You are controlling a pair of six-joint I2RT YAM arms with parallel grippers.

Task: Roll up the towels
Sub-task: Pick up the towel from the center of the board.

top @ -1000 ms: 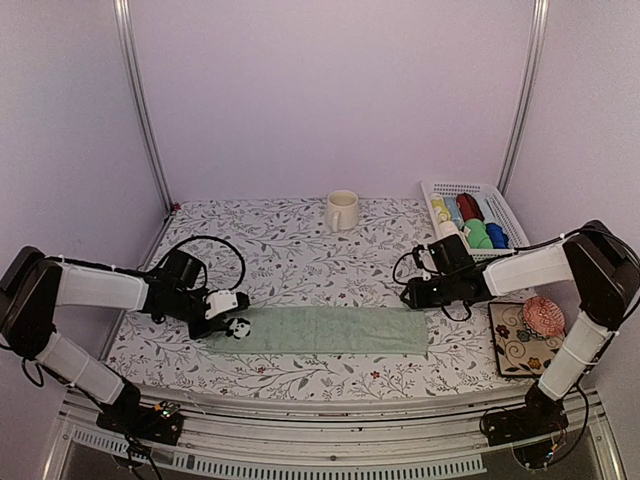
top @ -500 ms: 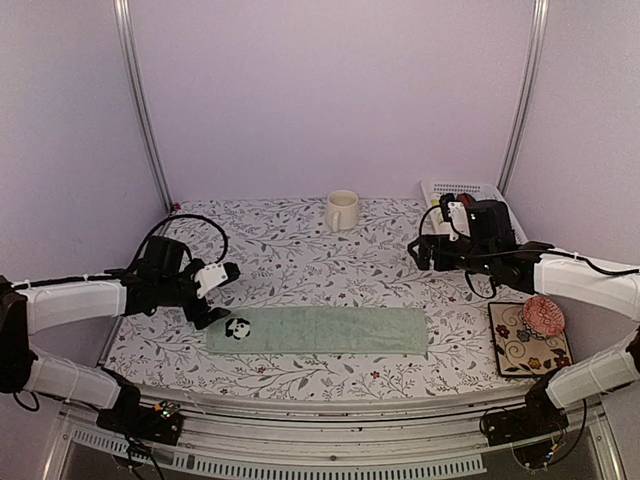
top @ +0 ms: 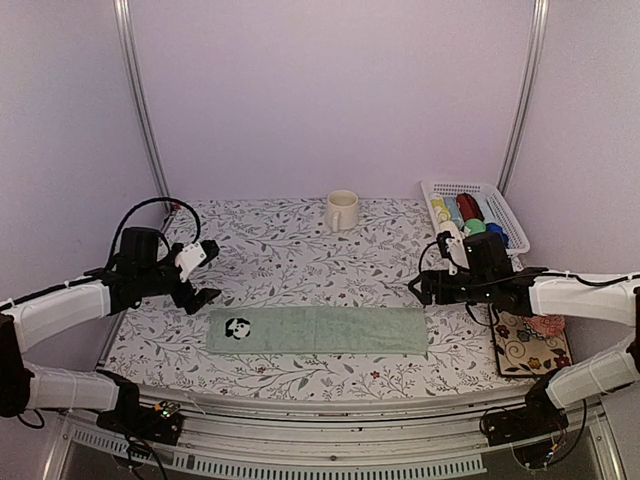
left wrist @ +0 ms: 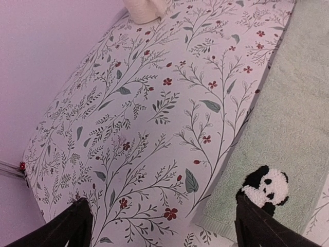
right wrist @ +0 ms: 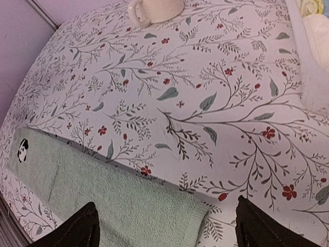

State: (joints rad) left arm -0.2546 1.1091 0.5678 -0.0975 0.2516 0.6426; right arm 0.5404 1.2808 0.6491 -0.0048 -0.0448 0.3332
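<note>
Cream mug (top: 342, 211) far centre on floral bench (top: 290, 262); white basket (top: 462, 186) far right; patterned tile (top: 525, 347) near right.

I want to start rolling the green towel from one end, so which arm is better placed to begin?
Probably the right. Its open tool hangs just behind the plain right end of the towel. The left tool, also open, sits farther off, out beyond the panda end.

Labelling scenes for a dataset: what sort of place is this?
Likely a lab robot booth dressed like a home table: plain lilac walls with metal rails, a floral-print tablecloth, a pale green towel with a panda patch.
</note>
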